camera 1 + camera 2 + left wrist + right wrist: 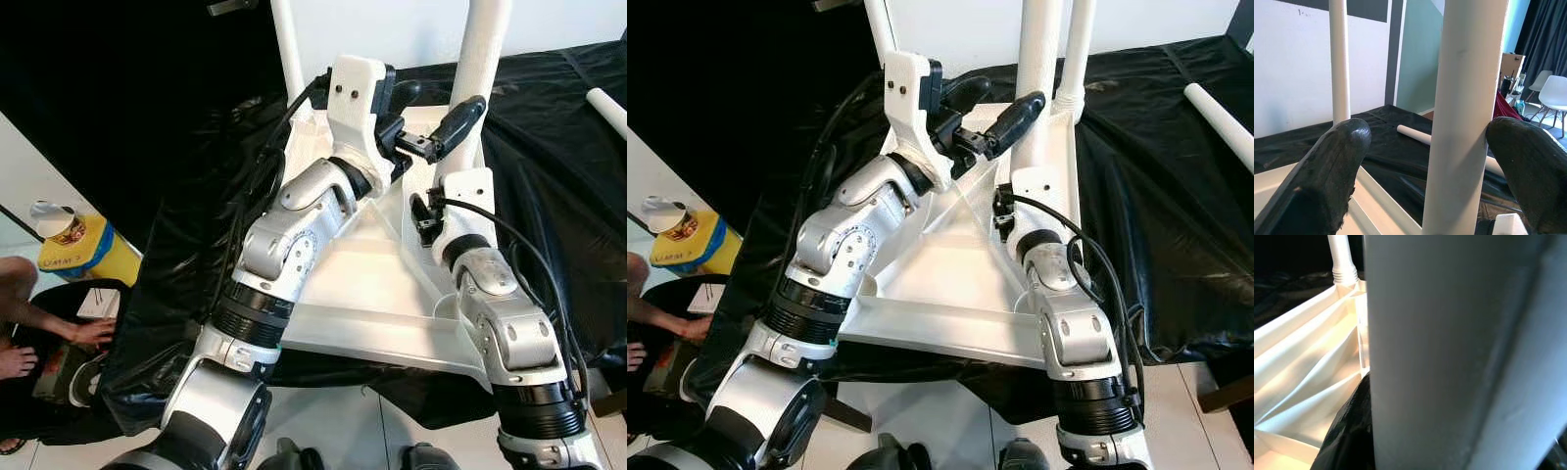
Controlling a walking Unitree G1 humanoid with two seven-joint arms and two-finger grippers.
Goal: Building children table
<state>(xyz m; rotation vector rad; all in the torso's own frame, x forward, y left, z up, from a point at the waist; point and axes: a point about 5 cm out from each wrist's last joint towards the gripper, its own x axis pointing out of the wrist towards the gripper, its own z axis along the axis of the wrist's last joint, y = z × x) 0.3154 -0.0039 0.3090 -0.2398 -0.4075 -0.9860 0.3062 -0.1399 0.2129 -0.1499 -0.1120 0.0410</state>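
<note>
Tabletop (372, 284) lies upside down; left gripper (1449, 161) jaws wide around leg (1464, 98), right gripper's (1352, 431) state unclear.

Upturned white plastic tabletop (362, 294) lying open between both silver arms, tall white round leg (482, 59) standing in the way between the left gripper (1425, 161) fingers, another thin white leg (287, 49) rising behind, loose white tube (1220, 122) lying on black sheet (1156, 196) well apart

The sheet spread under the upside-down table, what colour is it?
Black and glossy sheet, clearest in the right eye view.
</note>
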